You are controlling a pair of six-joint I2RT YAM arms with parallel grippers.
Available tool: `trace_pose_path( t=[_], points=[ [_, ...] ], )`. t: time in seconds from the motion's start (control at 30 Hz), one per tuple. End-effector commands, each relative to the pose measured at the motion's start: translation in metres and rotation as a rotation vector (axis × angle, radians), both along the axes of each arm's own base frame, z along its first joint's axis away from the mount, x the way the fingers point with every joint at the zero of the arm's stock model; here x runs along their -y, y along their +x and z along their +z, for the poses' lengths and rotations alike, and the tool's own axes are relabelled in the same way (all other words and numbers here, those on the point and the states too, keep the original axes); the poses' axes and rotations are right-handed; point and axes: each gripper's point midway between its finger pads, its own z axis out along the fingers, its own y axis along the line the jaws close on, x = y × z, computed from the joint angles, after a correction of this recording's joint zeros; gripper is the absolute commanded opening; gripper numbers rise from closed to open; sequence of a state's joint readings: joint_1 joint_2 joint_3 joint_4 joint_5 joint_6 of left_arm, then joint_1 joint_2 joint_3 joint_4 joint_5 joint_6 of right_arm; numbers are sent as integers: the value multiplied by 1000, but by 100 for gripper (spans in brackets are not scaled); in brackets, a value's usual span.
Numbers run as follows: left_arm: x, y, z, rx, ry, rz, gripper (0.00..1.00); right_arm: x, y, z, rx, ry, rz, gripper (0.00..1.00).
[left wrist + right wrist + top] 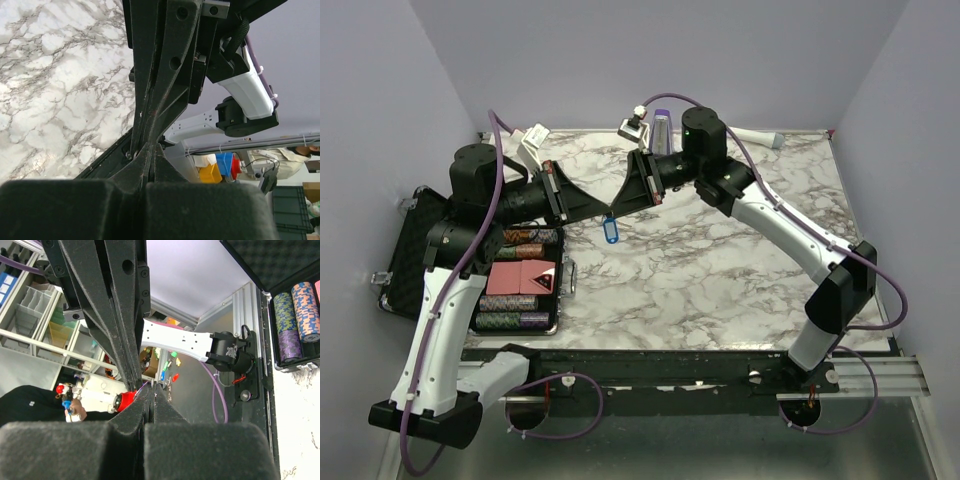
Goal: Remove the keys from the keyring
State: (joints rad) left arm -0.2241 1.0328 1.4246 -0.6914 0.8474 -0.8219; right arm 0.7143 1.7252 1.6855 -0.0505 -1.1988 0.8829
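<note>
An open black case (410, 250) lay to the outer side of the left gripper (603, 213), below its arm. The case held four rows of poker chips (525, 237), two nearer that gripper and two farther off, with reddish-pink boxes (520, 277) between them. The right wrist camera showed three of the chip stacks clearly: green-blue, orange-blue and purple. The right gripper (614, 209) met the left one tip to tip above the marble table (720, 270). One blue key (611, 232) tag sat just beneath that meeting point. It hung clear of the marble. The keyring and any other metal parts were too small to make out. One purple block (662, 128) stood behind the right gripper's wrist, and one white cylinder (761, 138) lay farther out on that side. In each wrist view the camera's own fingers were pressed together with no gap, and the other gripper's closed tips touched them. The key tag hung from these tips.
</note>
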Motion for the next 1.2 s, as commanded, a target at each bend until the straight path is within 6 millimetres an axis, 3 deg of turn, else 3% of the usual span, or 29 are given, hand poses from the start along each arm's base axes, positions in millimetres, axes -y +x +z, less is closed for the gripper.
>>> trace_pose_path(
  t=[0.0,0.73,1.17],
  points=[
    [-1,-4,6,28,-24,-3,0,6,-11,18,52,29,-6,1],
    [-3,8,-3,-16,-23,59,0,4,-17,7,-83,74,77,1],
    [-10,19,-19,-24,56,107,0,-8,4,-21,-135,-1,-13,1]
  ],
)
